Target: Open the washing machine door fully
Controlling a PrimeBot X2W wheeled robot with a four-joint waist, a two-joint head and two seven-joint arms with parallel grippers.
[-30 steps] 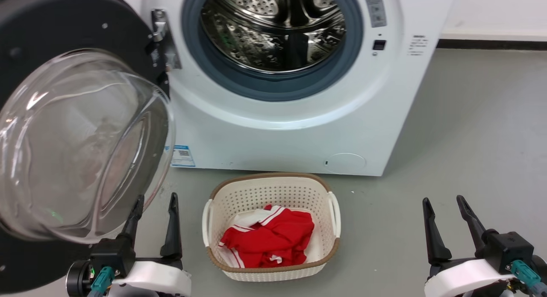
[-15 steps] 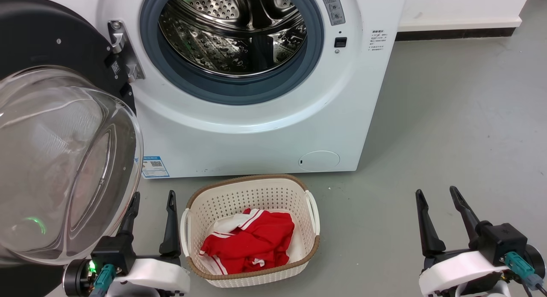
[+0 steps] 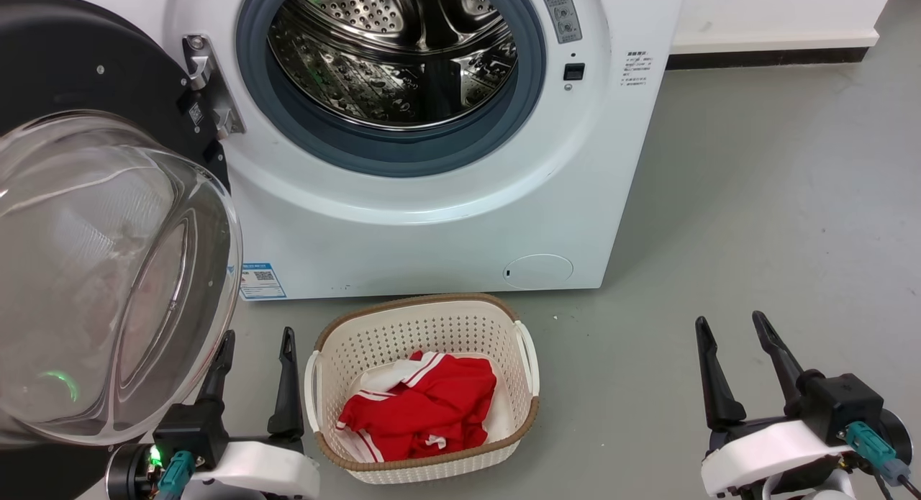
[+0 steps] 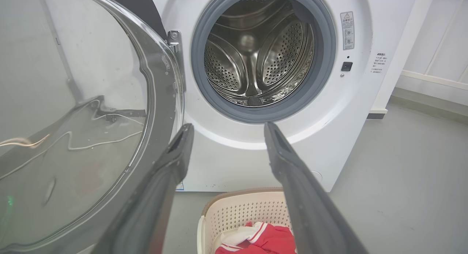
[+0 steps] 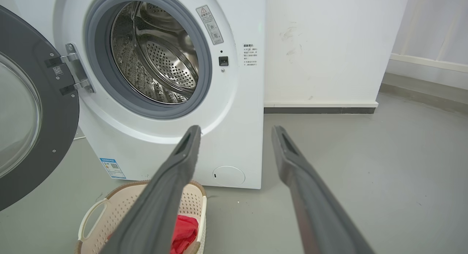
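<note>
The one washing machine door (image 3: 108, 255) stands swung out on its hinge (image 3: 205, 86) at the left of the washing machine (image 3: 432, 226). It is upright on edge, with its inner face and the single clear glass bowl bulging out toward the robot and to the right. Being round, it has no long axis; its black rim runs off the left edge of the head view. The mouth of the machine is uncovered, showing one grey gasket (image 3: 403, 151) around one perforated steel drum (image 3: 396, 47). Low on the white front are one blue label (image 3: 262, 280) and one round cap (image 3: 538, 271). One pale basket (image 3: 421, 331) sits on the grey floor (image 3: 755, 198) just before the machine, with one red and white garment (image 3: 424, 410) in it. There are two pincers, each with two dark fingers. The left pincer (image 3: 259, 334) is spread wide and holds nothing, close under the bowl's lower edge; whether it touches the door cannot be told. The right pincer (image 3: 729, 319) is also wide and empty, well apart from the door, over bare floor to the right of the basket.
</note>
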